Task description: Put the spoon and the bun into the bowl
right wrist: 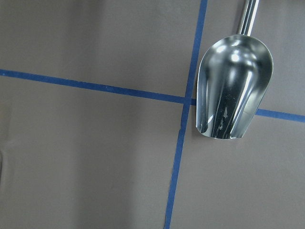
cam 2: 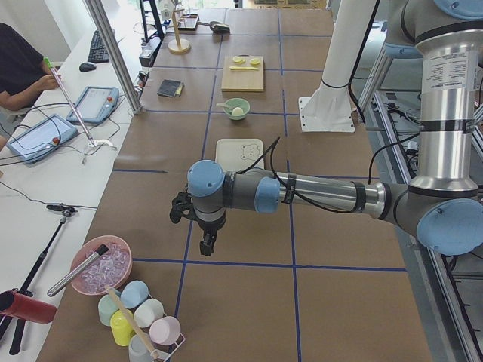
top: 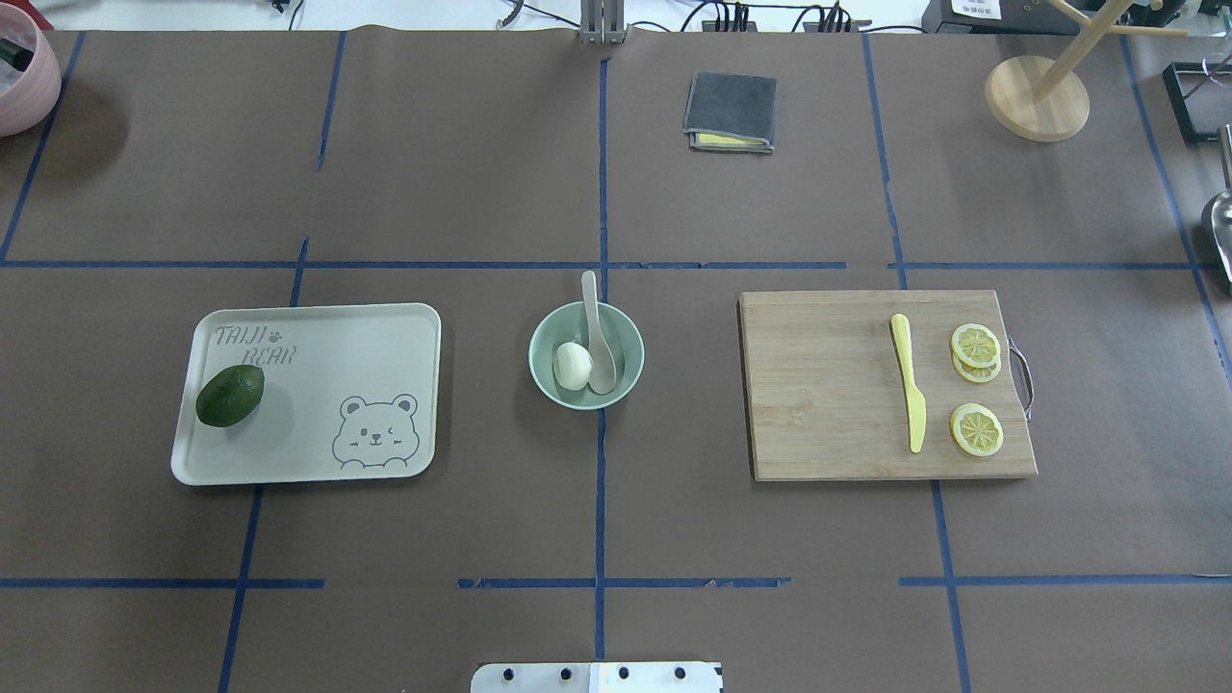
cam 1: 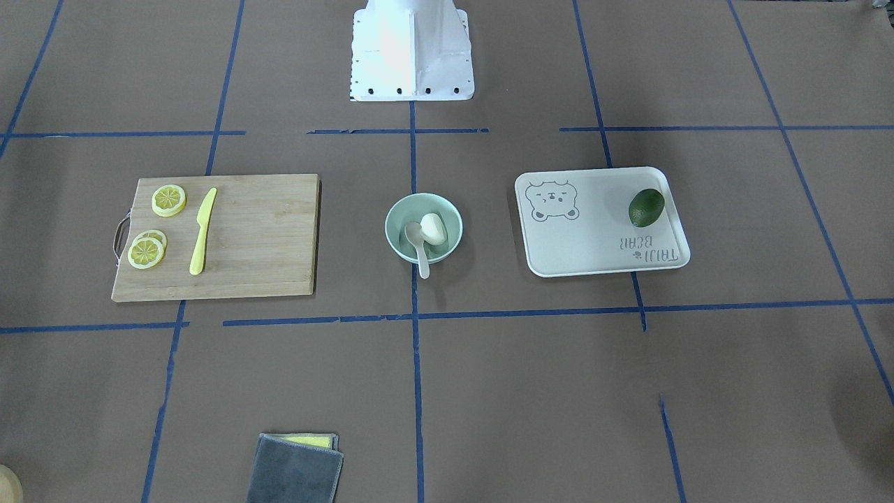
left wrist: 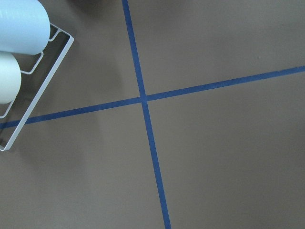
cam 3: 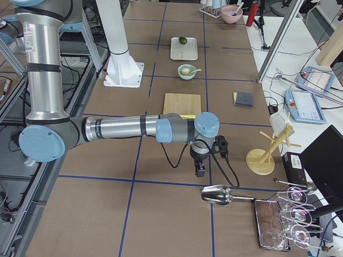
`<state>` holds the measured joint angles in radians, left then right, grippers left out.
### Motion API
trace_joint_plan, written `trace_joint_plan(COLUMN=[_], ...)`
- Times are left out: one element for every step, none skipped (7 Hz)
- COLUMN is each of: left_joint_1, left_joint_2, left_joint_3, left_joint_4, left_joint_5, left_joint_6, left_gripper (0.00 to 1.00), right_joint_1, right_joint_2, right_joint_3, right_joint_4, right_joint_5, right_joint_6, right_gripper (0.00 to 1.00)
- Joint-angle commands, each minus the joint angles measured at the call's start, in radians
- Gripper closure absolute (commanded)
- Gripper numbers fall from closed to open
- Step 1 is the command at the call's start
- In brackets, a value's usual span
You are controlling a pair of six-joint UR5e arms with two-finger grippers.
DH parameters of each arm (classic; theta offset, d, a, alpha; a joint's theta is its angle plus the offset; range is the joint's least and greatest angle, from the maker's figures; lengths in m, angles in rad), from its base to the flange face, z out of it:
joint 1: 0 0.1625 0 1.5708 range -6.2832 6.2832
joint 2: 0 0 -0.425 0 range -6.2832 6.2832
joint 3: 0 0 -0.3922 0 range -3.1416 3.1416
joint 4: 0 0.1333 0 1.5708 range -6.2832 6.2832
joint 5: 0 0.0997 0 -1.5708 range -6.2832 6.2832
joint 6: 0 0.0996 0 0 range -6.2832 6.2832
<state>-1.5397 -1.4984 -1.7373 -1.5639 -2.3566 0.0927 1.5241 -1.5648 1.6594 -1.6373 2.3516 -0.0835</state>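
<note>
left fingers [cam 2: 205, 244] and right fingers [cam 3: 199, 170] hang over the desk [cam 2: 249, 302]
clenched or released, cannot tell; spoon [top: 594, 332] and bun [top: 573, 366] lie in the bowl [top: 630, 351]

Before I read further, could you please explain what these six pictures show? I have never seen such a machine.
This is a robot with two arms at a brown table. Four fixed cameras look from above, from the front and from each end; two wrist cameras see only table, cups and a metal scoop. In the middle, the bowl holds the bun and the spoon, its handle over the rim. A tray carries an avocado; a cutting board carries a yellow knife and lemon slices. The left gripper and the right gripper hang far from the bowl, seemingly empty; open or shut, I cannot tell.
</note>
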Motion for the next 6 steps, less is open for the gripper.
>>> trace_joint_plan(left_joint_1=[0.001,-0.002,-0.003,-0.011,-0.023,-0.034], left_joint_2=[0.03,0.032,0.032,0.03,0.03,0.029], left_joint_3=[0.005,0.015,0.019,0.025,0.027,0.027], left_joint_4=[0.001,0.002,0.004,0.005,0.007,0.007], left_joint_5=[-0.009,-0.022,-0.023,-0.023,-0.023,-0.023], left_joint_6=[-0.001,-0.002,-0.008,-0.01,-0.011,-0.013], left_gripper=[0.0,0.0,0.0,0.0,0.0,0.0], right_joint_1=[0.001,0.007,0.019,0.031,0.041,0.042], right_joint_2=[-0.004,-0.003,-0.003,-0.003,-0.001,-0.001], right_joint_3=[-0.033,-0.059,-0.059,-0.061,-0.059,-0.059], right_joint_4=[-0.001,0.001,0.001,0.001,0.001,0.001], right_joint_5=[0.012,0.047,0.063,0.063,0.063,0.063], right_joint_6=[0.002,0.001,0.002,0.002,0.002,0.002], right_gripper=[0.0,0.0,0.0,0.0,0.0,0.0])
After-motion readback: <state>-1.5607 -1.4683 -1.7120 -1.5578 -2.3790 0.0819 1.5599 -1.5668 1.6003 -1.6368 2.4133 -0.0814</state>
